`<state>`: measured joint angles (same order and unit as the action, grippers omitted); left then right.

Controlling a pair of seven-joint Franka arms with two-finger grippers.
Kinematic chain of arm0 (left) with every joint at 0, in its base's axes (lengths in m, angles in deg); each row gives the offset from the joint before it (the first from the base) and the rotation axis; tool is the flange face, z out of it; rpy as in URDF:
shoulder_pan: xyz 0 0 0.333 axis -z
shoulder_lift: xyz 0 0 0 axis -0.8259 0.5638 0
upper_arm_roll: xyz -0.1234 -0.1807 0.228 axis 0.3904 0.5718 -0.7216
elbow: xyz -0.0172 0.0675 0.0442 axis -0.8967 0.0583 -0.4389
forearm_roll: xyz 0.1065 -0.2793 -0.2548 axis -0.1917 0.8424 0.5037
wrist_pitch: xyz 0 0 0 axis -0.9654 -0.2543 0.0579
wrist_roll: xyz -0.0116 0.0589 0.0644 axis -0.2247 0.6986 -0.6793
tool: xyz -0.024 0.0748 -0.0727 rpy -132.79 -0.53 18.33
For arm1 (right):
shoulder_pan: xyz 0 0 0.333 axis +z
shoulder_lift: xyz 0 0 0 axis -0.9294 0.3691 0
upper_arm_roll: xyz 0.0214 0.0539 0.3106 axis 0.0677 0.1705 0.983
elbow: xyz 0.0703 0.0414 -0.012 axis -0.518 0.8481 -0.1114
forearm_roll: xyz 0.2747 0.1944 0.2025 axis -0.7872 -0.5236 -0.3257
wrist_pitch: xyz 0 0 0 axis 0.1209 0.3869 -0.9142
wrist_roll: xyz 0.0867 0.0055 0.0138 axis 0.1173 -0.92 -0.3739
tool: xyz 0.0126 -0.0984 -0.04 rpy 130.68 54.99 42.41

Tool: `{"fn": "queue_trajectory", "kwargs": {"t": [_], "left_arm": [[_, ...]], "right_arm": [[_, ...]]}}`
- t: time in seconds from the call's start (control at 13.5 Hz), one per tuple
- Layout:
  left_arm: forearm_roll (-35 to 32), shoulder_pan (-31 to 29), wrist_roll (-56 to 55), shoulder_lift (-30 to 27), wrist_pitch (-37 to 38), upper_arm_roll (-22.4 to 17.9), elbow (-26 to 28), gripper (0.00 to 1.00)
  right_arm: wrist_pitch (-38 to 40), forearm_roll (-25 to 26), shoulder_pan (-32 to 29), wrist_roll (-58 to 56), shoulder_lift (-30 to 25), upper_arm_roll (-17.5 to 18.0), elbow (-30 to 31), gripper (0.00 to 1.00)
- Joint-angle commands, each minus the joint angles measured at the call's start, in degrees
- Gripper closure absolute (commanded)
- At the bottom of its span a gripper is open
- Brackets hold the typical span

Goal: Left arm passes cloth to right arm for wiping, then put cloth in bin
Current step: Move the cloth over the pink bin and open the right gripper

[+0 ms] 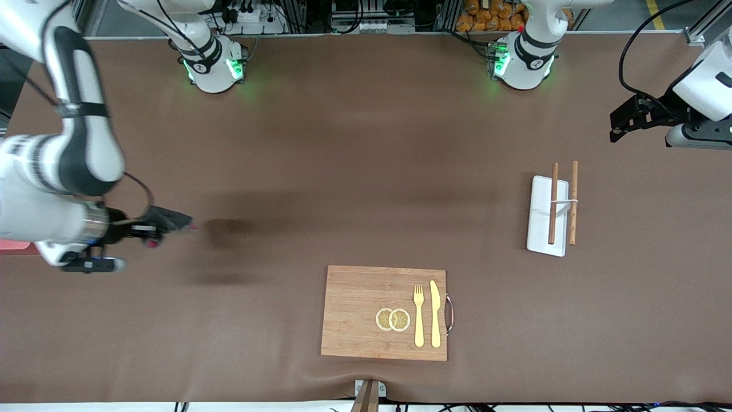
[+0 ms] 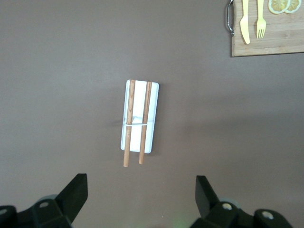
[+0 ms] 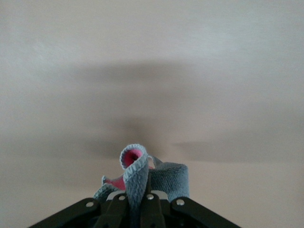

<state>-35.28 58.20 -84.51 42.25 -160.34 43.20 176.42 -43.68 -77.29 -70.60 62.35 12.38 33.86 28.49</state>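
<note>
The cloth (image 1: pixel 167 219), a dark grey rag with a pink inner side, is bunched in my right gripper (image 1: pixel 155 227). The gripper holds it well above the brown table near the right arm's end. In the right wrist view the cloth (image 3: pixel 137 175) curls up out of the shut right gripper (image 3: pixel 138 202). A pink-red sliver of the bin (image 1: pixel 12 245) shows at the table's edge, mostly hidden under the right arm. My left gripper (image 1: pixel 616 126) is open and empty, up in the air at the left arm's end; it shows in the left wrist view (image 2: pixel 141 184).
A white tray (image 1: pixel 538 217) with two wooden sticks across it lies toward the left arm's end; it also shows in the left wrist view (image 2: pixel 153 118). A wooden cutting board (image 1: pixel 354 312) with lemon slices, a yellow fork and a yellow knife lies near the front camera.
</note>
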Motion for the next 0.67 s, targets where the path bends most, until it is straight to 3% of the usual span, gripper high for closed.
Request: {"fn": "queue_trajectory", "kwargs": {"t": [0.0,0.22,0.59], "left_arm": [[0.82,0.12,0.11,0.42,-0.55,0.27,-0.14,0.00],[0.91,-0.15,0.11,0.69,-0.64,0.27,-0.23,0.00],[0.91,-0.67,-0.16,1.48,-1.25,0.27,-0.23,0.00]], "right_arm": [[6.76,3.63,-7.73,-10.95,-0.54,1.07,-5.65,1.00],[11.43,6.98,-15.11,-22.03,-0.45,1.07,-10.14,1.00],[10.92,13.76,-25.32,-38.12,0.07,1.07,-13.83,1.00]]}}
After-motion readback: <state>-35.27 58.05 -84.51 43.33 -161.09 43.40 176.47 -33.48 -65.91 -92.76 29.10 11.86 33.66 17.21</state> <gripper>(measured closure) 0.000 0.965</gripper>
